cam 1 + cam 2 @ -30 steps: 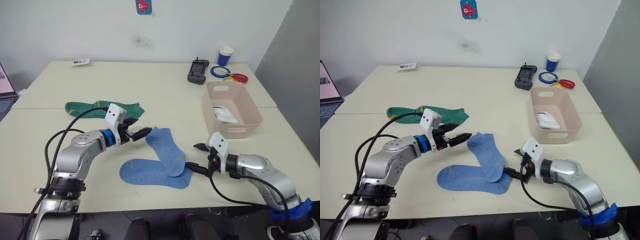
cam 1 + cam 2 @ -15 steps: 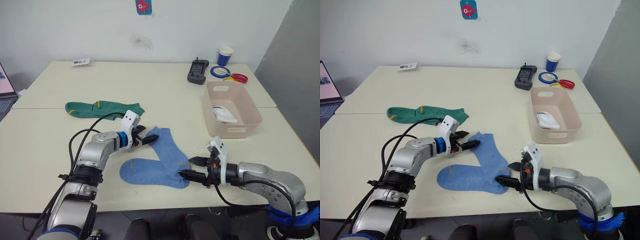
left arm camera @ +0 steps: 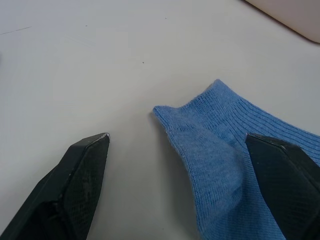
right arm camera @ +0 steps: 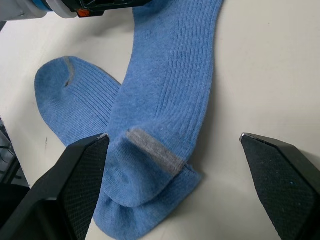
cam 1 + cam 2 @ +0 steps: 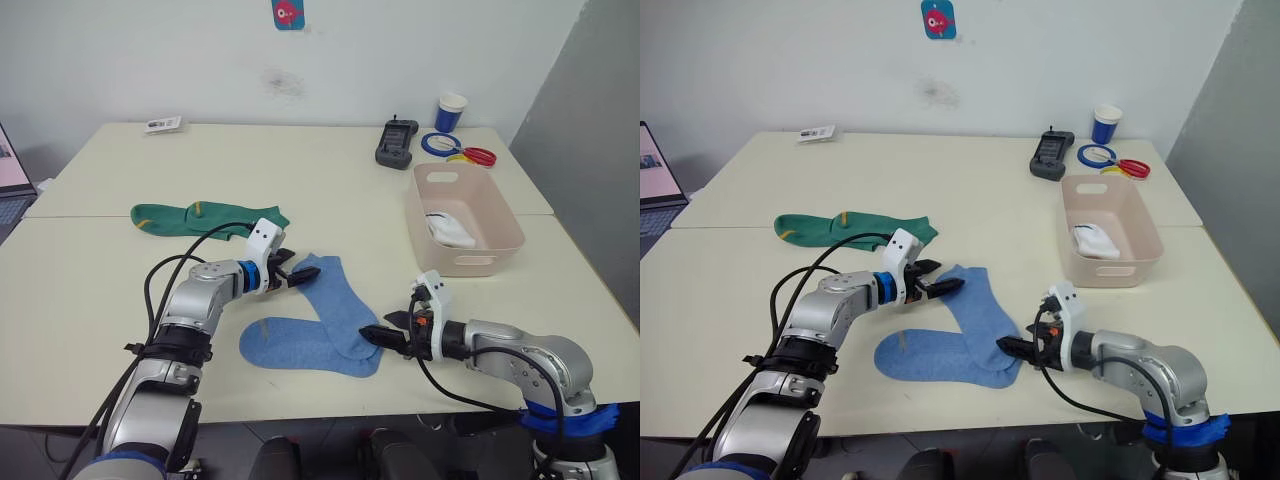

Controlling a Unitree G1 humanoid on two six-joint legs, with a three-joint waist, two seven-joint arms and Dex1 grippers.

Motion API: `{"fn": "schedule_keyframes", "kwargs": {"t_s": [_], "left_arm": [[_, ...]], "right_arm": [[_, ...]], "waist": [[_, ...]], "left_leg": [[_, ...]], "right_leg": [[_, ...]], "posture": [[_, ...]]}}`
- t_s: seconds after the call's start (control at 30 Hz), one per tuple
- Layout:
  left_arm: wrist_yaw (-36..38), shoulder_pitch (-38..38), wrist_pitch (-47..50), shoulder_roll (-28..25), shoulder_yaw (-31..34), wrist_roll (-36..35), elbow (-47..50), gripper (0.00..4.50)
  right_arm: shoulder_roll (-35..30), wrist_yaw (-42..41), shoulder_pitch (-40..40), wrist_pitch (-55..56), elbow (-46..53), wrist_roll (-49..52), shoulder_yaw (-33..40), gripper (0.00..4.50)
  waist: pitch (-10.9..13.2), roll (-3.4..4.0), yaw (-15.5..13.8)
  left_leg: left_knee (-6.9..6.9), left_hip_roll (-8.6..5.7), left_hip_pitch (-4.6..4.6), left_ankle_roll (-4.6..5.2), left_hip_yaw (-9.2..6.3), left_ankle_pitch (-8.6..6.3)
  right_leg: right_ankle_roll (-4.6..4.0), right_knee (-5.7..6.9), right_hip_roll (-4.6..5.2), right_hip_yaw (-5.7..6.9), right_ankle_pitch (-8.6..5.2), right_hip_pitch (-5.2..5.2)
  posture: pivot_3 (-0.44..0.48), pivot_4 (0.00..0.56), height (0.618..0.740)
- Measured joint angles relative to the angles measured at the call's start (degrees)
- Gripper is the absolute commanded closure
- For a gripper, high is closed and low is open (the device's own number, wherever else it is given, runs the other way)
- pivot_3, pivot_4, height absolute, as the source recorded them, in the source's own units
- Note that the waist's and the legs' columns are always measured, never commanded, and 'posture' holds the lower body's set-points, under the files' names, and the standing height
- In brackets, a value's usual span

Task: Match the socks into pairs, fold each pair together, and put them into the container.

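Lying crossed near the table's [image 5: 90, 290] front edge, the two light blue socks [image 5: 325, 325] are overlapping at their toe ends, with the left gripper [image 5: 305, 273] hovering spread wide over the upper sock's cuff and the right gripper [image 5: 385, 331] sitting spread at the toes, neither pinching anything. Behind the left arm the dark green socks [image 5: 205, 216] are resting flat. Well to the right, the pink container [image 5: 462, 222] is holding a white sock [image 5: 450, 231]. Beyond it a black remote [image 5: 396, 143], a blue cup [image 5: 450, 112] and rings of tape [image 5: 455, 148] are standing clear of the work
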State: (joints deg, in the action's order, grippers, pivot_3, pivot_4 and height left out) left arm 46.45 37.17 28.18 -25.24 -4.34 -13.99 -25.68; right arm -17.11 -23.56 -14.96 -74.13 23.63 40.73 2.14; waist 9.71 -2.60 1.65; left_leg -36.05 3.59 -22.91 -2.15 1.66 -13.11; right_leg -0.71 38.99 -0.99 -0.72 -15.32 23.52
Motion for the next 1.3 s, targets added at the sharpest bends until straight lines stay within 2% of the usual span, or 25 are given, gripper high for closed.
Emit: {"fn": "schedule_keyframes", "kwargs": {"t_s": [0.37,0.4,0.43,0.7,0.87,1.23,1.3], "left_arm": [[0.42,-0.45,0.53,0.21,0.24,0.25,-0.09,4.07],[0.42,-0.53,0.54,0.2,0.26,0.23,-0.06,4.41],[0.42,-0.75,0.56,0.18,0.29,0.17,0.26,4.46],[-0.83,-6.85,0.35,-0.26,3.46,-1.01,7.63,4.46],[-2.08,-11.67,2.36,-0.96,8.23,-4.38,16.92,4.46],[-10.76,-22.67,9.22,-0.12,15.38,-11.24,35.38,4.46],[-13.35,-26.1,11.95,0.66,16.11,-13.2,41.48,4.46]], "right_arm": [[-0.67,-0.44,-0.61,0.27,-0.25,0.91,-1.18,4.49],[-0.88,-0.56,-0.64,0.51,-0.32,0.89,-1.19,4.5],[-0.95,-0.74,-0.71,0.8,-0.42,0.89,-1.19,4.5],[-2.23,-2.32,-2.25,1.03,-1.04,1.63,-1.01,4.5],[-2.23,-2.66,-4.42,-0.81,-0.82,5.46,0.47,4.5],[-4.53,-3.94,-7.56,-2.33,-2.18,8.07,1.13,4.5],[-5.47,-5.01,-10.18,-3.58,-4.79,9.14,1.44,4.5]], "waist": [[0.0,0.0,0.02],[0.0,0.0,0.02],[0.0,0.0,0.02],[0.01,0.01,0.17],[0.01,0.01,0.15],[0.02,0.02,0.19],[0.02,0.02,0.26]], "left_leg": [[0.0,0.0,-0.02,0.0,0.01,0.0],[0.0,0.0,-0.02,0.01,0.01,0.0],[0.0,0.0,-0.02,0.01,0.01,0.0],[0.02,0.06,-0.03,0.01,-0.01,0.0],[0.01,0.07,-0.02,0.01,-0.01,0.0],[0.01,0.05,-0.02,0.01,0.03,0.0],[0.01,0.04,-0.01,0.01,0.03,-0.01]], "right_leg": [[0.0,-0.03,-0.02,-0.01,0.0,0.01],[0.0,-0.03,-0.02,0.0,0.0,0.01],[0.0,-0.03,-0.02,-0.01,0.0,0.01],[0.0,-0.02,0.0,0.0,0.0,0.04],[0.0,0.0,0.02,0.0,0.0,0.03],[0.0,-0.03,0.05,-0.06,0.0,0.03],[0.01,-0.03,0.06,-0.11,0.0,0.04]], "posture": [[0.0,0.15,0.74],[0.0,0.15,0.74],[0.0,0.15,0.74],[0.0,0.15,0.74],[0.0,0.15,0.74],[0.0,0.15,0.74],[0.0,0.15,0.74]]}}
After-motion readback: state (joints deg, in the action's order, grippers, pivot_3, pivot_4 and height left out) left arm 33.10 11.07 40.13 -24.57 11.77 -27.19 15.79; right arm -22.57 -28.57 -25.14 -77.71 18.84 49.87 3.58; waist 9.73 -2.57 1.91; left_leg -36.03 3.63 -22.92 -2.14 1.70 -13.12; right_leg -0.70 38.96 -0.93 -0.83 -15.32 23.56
